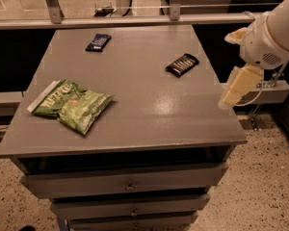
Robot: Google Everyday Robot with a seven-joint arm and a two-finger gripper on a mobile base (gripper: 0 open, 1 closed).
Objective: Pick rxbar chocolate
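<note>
The rxbar chocolate [182, 64] is a small flat black wrapper with whitish striped lettering. It lies at an angle on the right rear part of the grey table top [149, 121]. My gripper [237, 88] is cream-coloured and hangs down from the white arm at the table's right edge. It is to the right of the bar, nearer the front, and apart from it. Nothing shows in the gripper.
A green chip bag [72, 105] lies on the left of the table. A small dark navy-blue wrapper [98, 42] lies at the back left. Drawers [130, 184] are stacked below the top. A rail and glass run behind the table.
</note>
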